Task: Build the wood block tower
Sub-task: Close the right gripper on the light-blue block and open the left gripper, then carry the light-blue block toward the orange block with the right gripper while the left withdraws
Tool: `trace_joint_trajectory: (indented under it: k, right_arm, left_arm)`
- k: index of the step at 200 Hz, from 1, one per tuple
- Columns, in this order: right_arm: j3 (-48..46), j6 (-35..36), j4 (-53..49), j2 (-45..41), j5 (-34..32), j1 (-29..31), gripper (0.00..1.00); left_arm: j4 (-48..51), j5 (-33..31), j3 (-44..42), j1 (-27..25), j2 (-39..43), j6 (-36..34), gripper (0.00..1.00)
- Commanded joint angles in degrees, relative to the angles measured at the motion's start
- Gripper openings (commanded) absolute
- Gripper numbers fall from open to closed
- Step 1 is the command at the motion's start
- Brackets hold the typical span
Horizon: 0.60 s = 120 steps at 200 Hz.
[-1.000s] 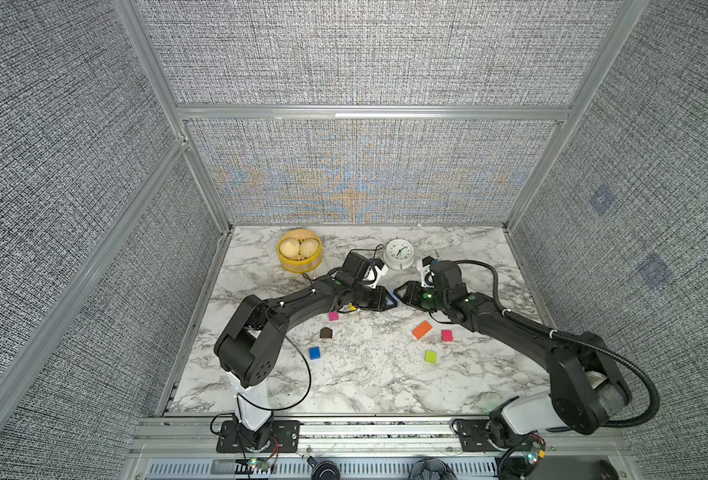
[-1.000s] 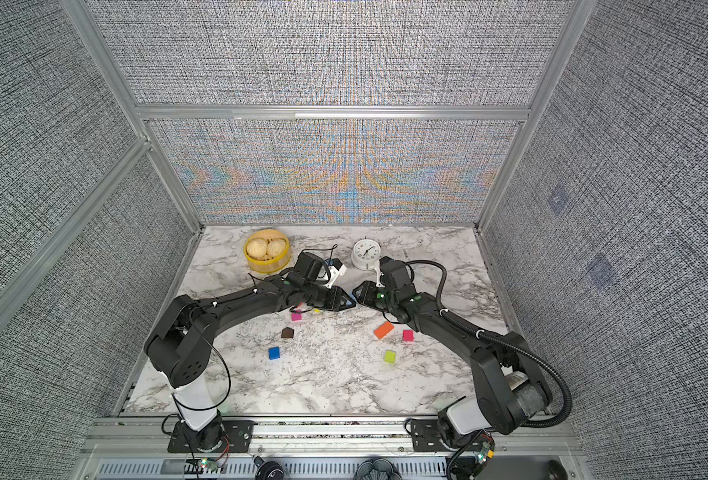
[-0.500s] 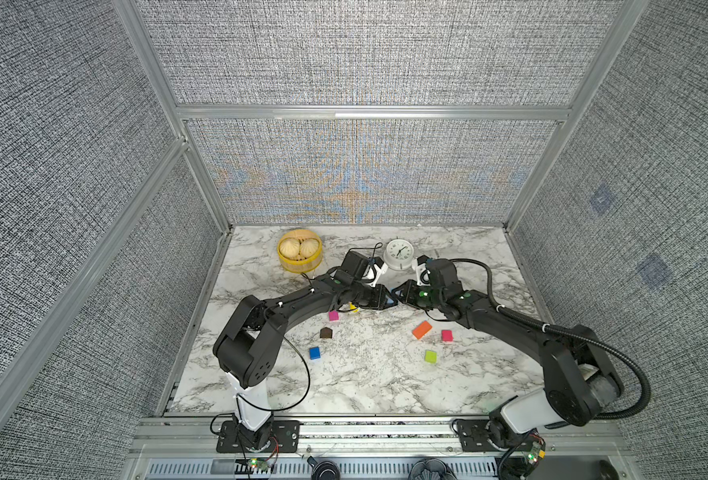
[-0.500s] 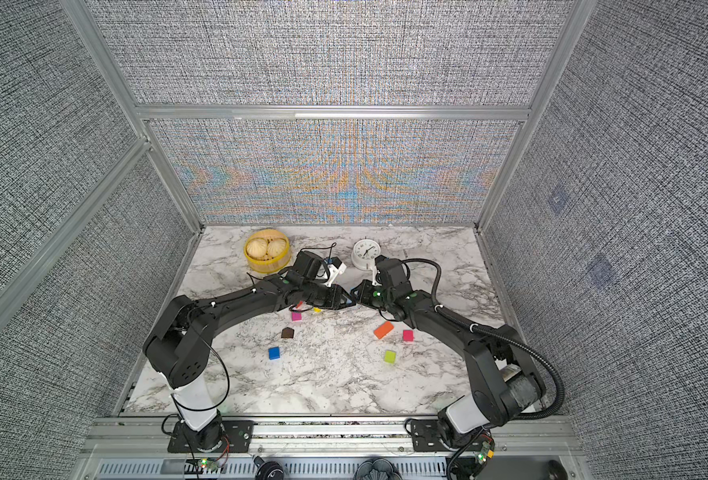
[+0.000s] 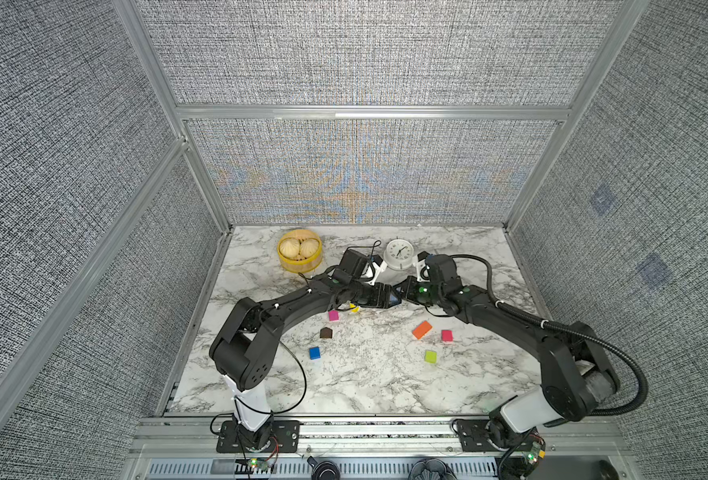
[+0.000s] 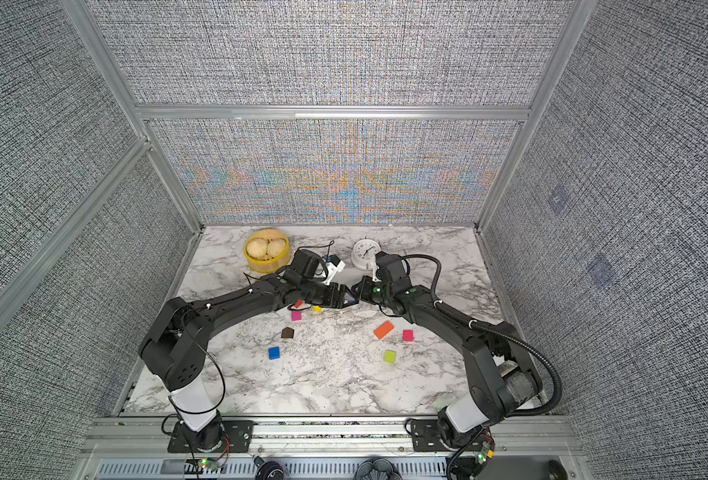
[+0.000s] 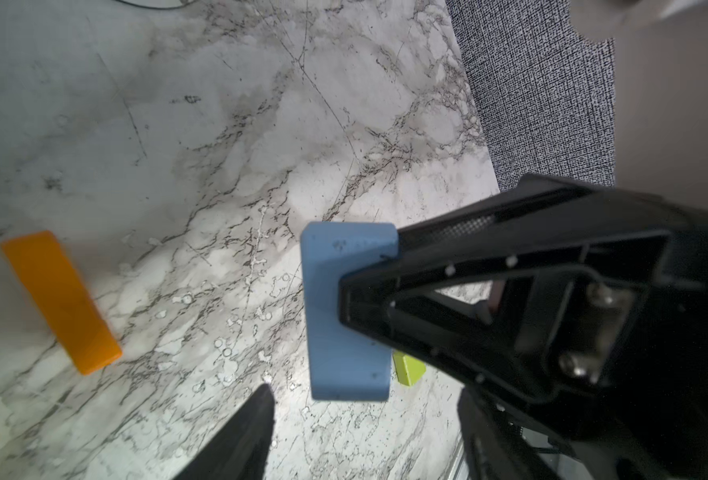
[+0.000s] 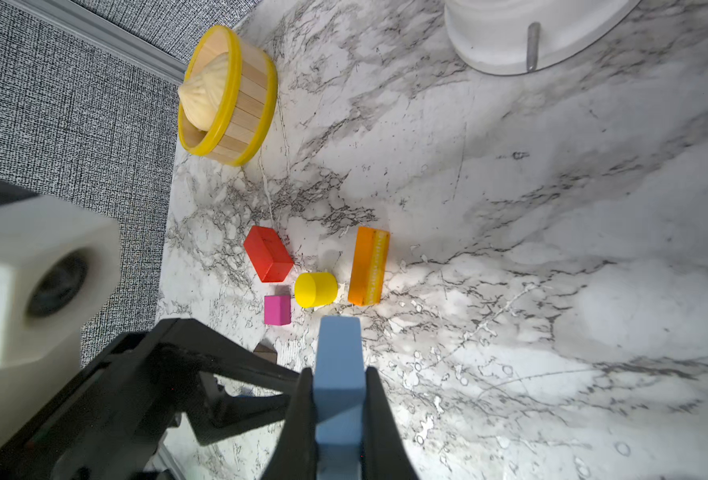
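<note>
Tools of both arms are facing each other tip to tip over the middle of the marble worktop (image 5: 364,386). In both top views we are seeing the left tool (image 5: 388,297) and the right tool (image 5: 403,296) nearly touching, with a sliver of the light-blue brick (image 5: 395,298) showing between them, though the jaws are too small to judge there. The other wood blocks are lying singly on the worktop. A magenta cube (image 5: 333,315) and a yellow cylinder (image 5: 354,308) are sitting just beside the left arm, and a red brick (image 6: 299,304) is peeping out from under it. A brown house-shaped piece (image 5: 326,332) and a blue cube (image 5: 314,353) are lying nearer the front. An orange brick (image 5: 422,329), a pink cube (image 5: 447,335) and a green cube (image 5: 430,356) are grouped by the right arm. A yellow steamer basket (image 5: 300,266) and a white clock (image 5: 399,253) are standing toward the back. In the left wrist view we are finding the left tool released: its fingers (image 7: 244,436) are standing spread, with a gap on either side of the light-blue brick (image 7: 331,324), which the right tool's black fingers are clamping. In the right wrist view the right tool (image 8: 339,376) is clenched on the brick (image 8: 337,345), which is sticking out past its tips. Beyond it a long orange block (image 8: 368,266) is lying near the yellow cylinder (image 8: 314,289).
</note>
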State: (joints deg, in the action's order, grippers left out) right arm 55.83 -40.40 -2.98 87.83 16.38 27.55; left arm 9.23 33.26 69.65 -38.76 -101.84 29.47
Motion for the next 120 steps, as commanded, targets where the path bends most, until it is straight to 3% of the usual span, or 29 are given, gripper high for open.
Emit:
trace_joint_trajectory:
  k: [1,120]
  right_arm:
    - [0.7,2.2,-4.61,0.22,0.08,0.07,0.0]
    - [15.74,9.14,-24.58,6.47,-2.94,-0.21,0.02]
  left_arm:
    - [0.42,-3.28,-0.53,0.25,1.65,-1.41,0.97]
    - [-1.75,-28.31,-15.58,2.02,18.06,1.2,0.99]
